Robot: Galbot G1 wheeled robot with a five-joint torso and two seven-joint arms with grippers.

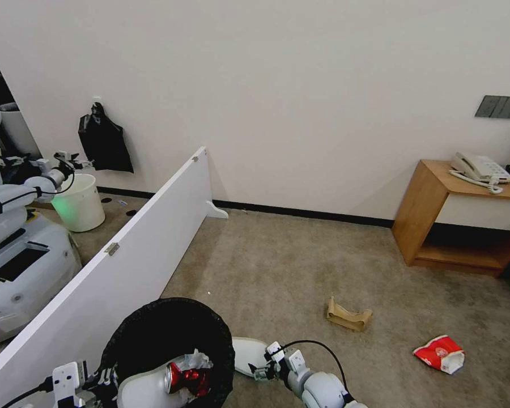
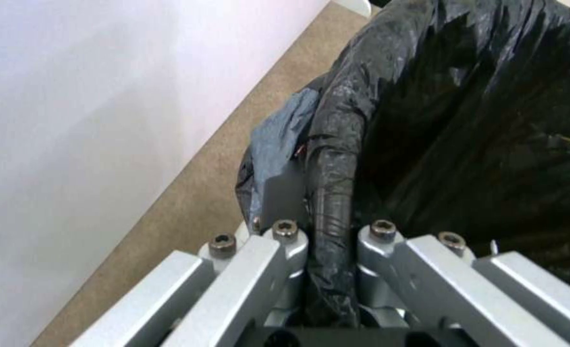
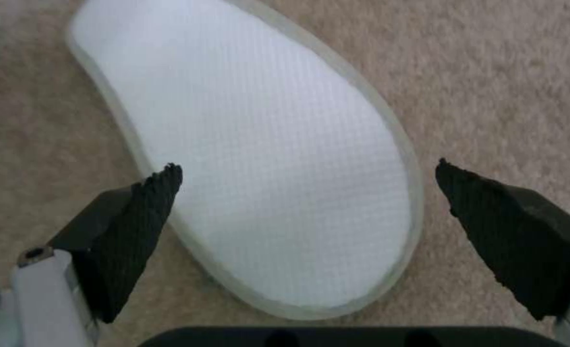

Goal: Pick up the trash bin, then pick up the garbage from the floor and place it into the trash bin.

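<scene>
The trash bin [image 1: 153, 328], lined with a black bag, hangs at the bottom of the head view. My left gripper [image 1: 99, 378] is shut on its bagged rim [image 2: 330, 193]. Inside the bin lie a white slipper [image 1: 147, 391] and a crushed red drink can [image 1: 190, 378]. Beside the bin, a second white slipper [image 1: 245, 351] lies flat on the carpet. My right gripper [image 1: 262, 369] is open just above that slipper [image 3: 259, 159], one black pad [image 3: 140, 226] on each side of its rounded end. Folded brown cardboard [image 1: 348, 315] and a red-and-white crushed cup [image 1: 441, 354] lie farther right.
A long white partition board [image 1: 130, 255] runs diagonally close to the bin's left. Behind it stand another robot [image 1: 17, 249] and a plain white bucket [image 1: 82, 201]. A wooden side table [image 1: 436, 215] with a telephone [image 1: 479, 167] stands at the right wall. Open carpet lies between.
</scene>
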